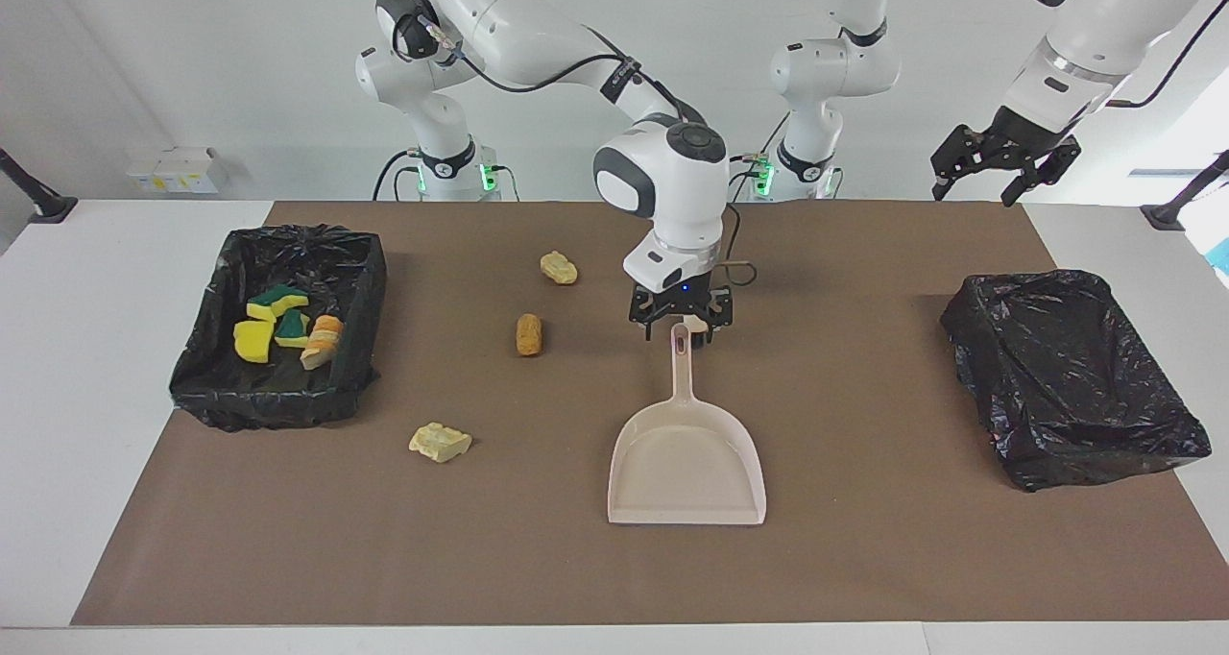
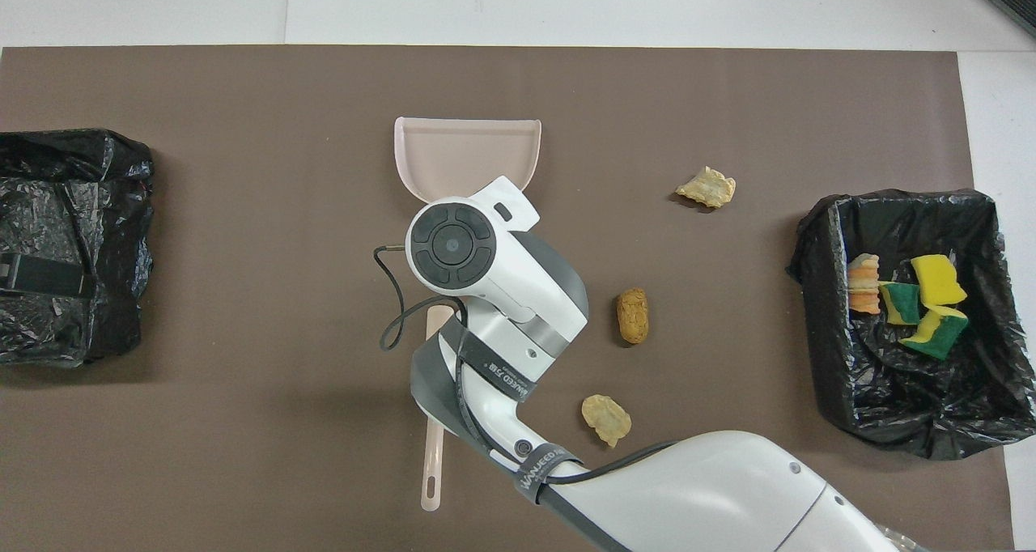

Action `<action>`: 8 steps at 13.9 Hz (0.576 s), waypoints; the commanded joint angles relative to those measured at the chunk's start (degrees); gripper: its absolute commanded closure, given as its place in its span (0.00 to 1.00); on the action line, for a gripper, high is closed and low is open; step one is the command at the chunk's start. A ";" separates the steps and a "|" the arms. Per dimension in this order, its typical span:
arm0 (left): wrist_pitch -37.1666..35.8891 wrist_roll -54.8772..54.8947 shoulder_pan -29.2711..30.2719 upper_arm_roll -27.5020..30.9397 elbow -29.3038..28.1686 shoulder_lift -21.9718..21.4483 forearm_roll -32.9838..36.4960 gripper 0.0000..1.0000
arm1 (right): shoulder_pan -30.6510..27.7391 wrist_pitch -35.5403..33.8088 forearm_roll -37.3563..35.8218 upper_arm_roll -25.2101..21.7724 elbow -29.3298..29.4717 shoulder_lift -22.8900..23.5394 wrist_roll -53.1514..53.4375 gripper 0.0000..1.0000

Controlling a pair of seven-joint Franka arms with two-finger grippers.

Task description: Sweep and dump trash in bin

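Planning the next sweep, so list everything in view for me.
Loose trash: 3, pale yellow to orange-brown, on mat beside dustpan.
Binned trash: 4, three yellow-green sponges, one orange lump, in right-end bin.
Right-end bin: 1, black-lined.
Left-end bin: 1, black-lined.
Dustpan: 1, beige, mid-mat, handle toward robots.
Mat: 1, brown, on white table.
Right gripper: fingers open at dustpan handle's end.
Left gripper: fingers open, raised, waiting.

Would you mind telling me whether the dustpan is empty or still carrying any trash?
Empty. The dustpan lies flat on the table with a bare tray, while three scraps remain on the table beside it.
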 commanded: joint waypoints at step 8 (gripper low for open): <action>-0.93 -1.31 -0.87 -0.67 3.73 1.63 0.81 0.00 | 5.55 8.23 8.20 3.05 -24.41 -13.96 9.47 0.00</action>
